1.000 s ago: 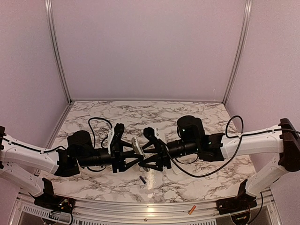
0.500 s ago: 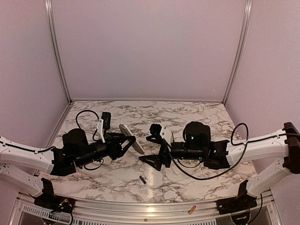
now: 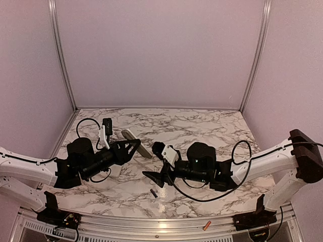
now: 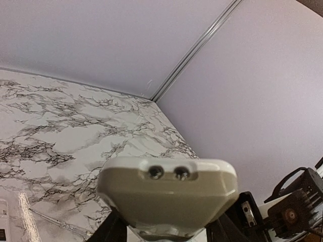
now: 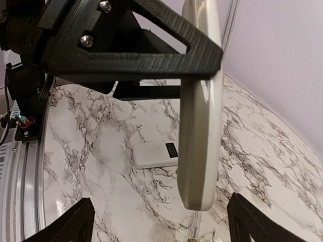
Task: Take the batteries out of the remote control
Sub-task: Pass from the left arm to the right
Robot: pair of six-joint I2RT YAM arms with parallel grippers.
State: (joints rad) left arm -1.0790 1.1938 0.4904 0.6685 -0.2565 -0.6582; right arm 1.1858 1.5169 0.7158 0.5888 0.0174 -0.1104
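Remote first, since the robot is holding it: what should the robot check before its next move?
1. Remote held in the left jaws: ok.
2. Right jaws open and empty: ok.
3. Cover off the remote: ok, it lies on the table.
4. Remote empty of batteries: cannot tell, no view shows its compartment.
5. Dark battery out and on the table: ok, it lies close to the right jaws.
6. Orange battery on the table: not ok, it seems to lie on the frame rail at the near edge.
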